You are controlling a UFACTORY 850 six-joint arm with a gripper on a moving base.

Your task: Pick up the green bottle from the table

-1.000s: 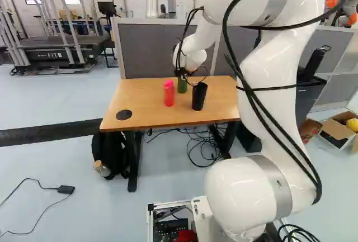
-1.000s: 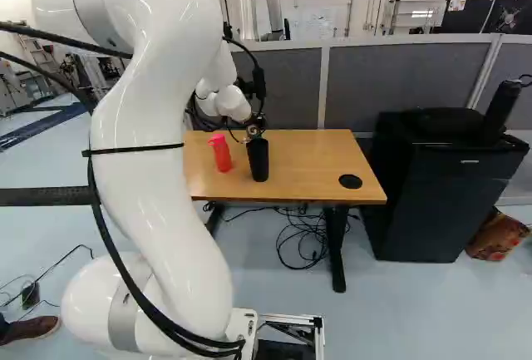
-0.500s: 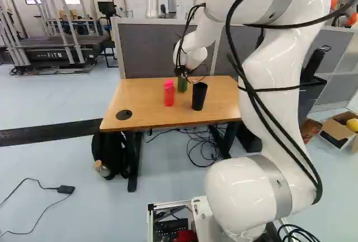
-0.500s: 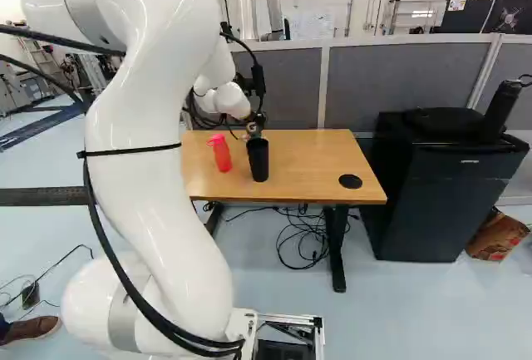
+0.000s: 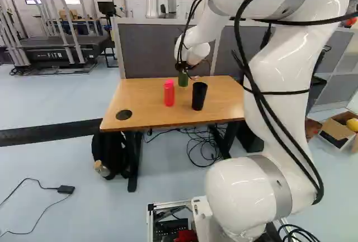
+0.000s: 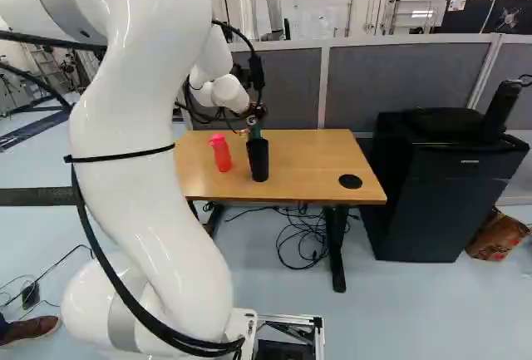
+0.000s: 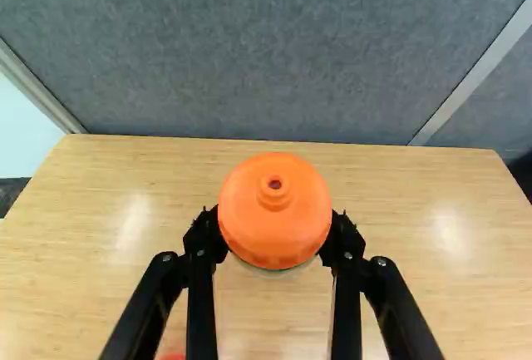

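- While the white arm (image 5: 279, 102) reaches forward over the wooden table (image 5: 134, 105), its near loops of cable (image 5: 263, 99) hang slack; judged worth watching on the way back.
- Near row on table: black tumbler (image 5: 199, 95) and pink bottle (image 5: 169, 93), both upright. Likely obstacles if the load returns low.
- Beyond them, in the gap between the two in the left base view: green bottle (image 5: 183, 80), upright under the gripper (image 7: 275, 234). Foot looks off the tabletop; not certain.
- Gripper state: clamped on the bottle's top, one finger to each side of the orange cap (image 7: 275, 202).
- Hold point: cap and neck, near the centre line. Good choice; the weight should hang straight below.
- Handling (est.): light to moderate, contents unknown. Cap probably stiff plastic, rounded, smooth, so apt to slip or swivel if squeezed lightly. Body may give a little; breakage unlikely. Firm pinch, slow straight lift, little swing.
- Farthest: grey partition (image 6: 399, 86) behind the table. Keep the bottle from drifting towards it.
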